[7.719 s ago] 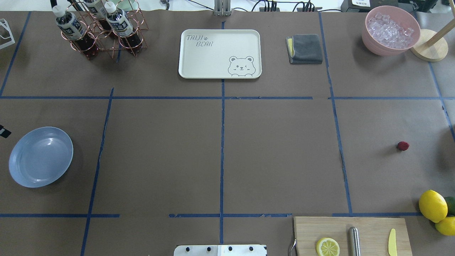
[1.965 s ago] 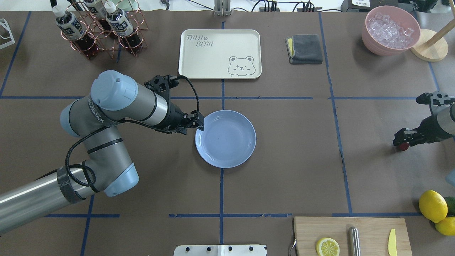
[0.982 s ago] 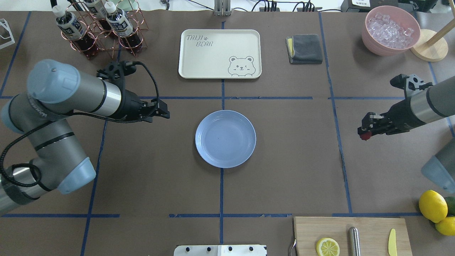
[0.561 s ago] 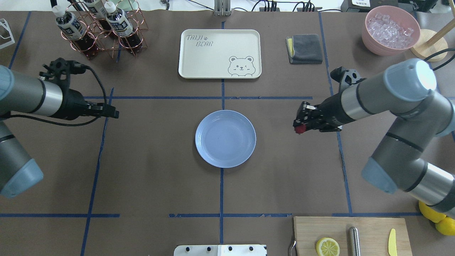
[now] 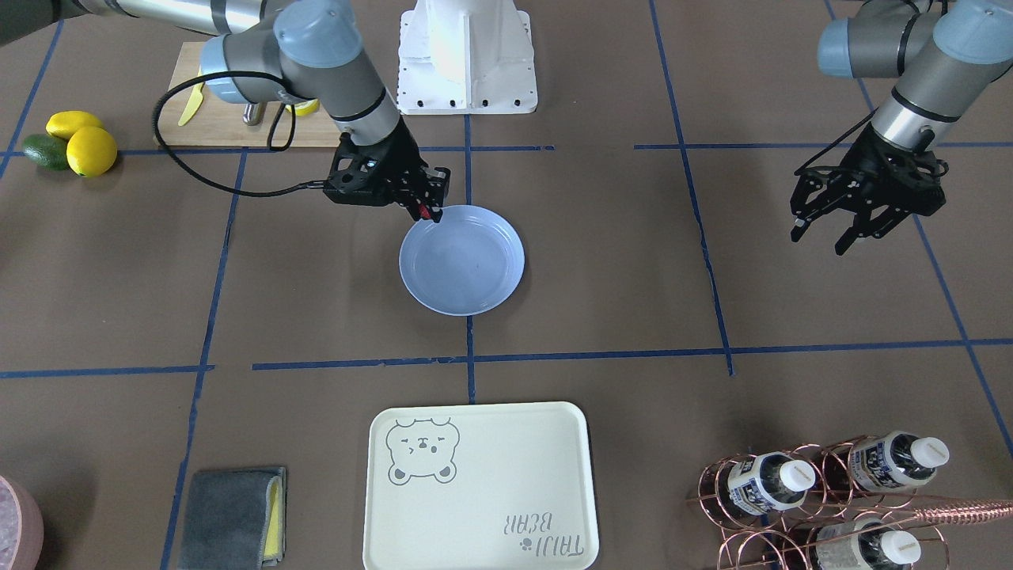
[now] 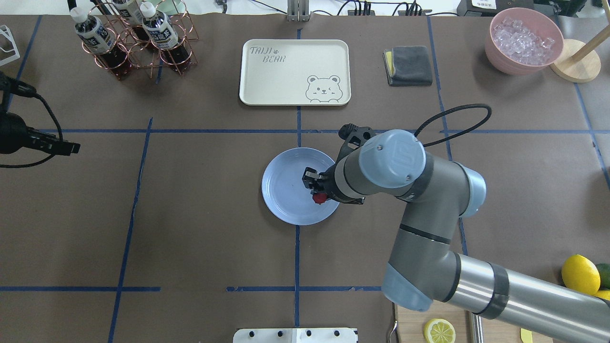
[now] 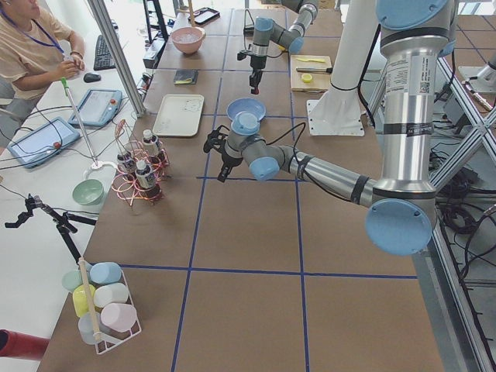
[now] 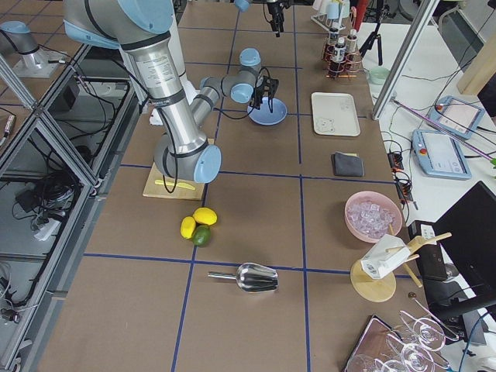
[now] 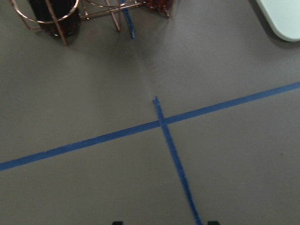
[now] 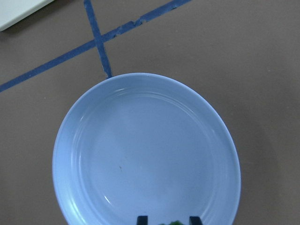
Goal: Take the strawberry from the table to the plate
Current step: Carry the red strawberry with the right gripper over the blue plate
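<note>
The light-blue plate (image 6: 286,200) lies on the brown table (image 6: 209,238) at its middle. My right gripper (image 6: 317,194) hangs over the plate's right part, shut on the dark-red strawberry (image 6: 320,198). From the front the strawberry (image 5: 425,211) shows between the right gripper's (image 5: 428,209) fingers above the plate's rim (image 5: 475,273). The right wrist view looks down on the plate (image 10: 140,154), with a bit of the berry's green (image 10: 168,223) between the fingertips. My left gripper (image 5: 818,242) stands open and holds nothing, far to the plate's left, and also shows in the overhead view (image 6: 71,148).
The cream bear tray (image 6: 294,71), a copper rack of bottles (image 6: 133,38), a grey cloth (image 6: 409,65) and a pink bowl of ice (image 6: 523,40) line the far side. Lemons (image 6: 580,275) and a cutting board with a lemon half (image 6: 439,330) sit near right.
My right arm lifted the strawberry off the table at the right and carried it left to above the plate. My left arm slid the plate to the middle, let go and drew back left.
</note>
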Controlling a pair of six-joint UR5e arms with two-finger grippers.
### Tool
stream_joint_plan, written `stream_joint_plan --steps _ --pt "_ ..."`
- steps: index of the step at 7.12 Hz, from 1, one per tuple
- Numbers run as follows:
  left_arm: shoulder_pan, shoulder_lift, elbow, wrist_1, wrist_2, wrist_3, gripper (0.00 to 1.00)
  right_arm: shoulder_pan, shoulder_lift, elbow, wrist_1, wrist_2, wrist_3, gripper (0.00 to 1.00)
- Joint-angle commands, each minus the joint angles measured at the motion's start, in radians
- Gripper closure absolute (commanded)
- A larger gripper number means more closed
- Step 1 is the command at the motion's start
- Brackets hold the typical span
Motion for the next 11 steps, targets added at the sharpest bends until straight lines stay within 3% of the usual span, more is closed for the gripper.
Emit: stream_joint_plan --steps 1,3,11 --pt "-0.006 0.014 0.001 0.000 -0.002 0.021 0.28 -0.021 0.060 -0.099 -0.017 -0.049 -0.004 1.00" --pt "-0.006 0.013 0.001 0.000 0.000 0.021 0.27 -0.028 0.113 -0.170 -0.017 -0.078 -0.009 1.00" --pt "-0.003 0.008 0.011 0.000 0.000 0.010 0.25 -0.028 0.146 -0.239 -0.017 -0.127 -0.012 1.00"
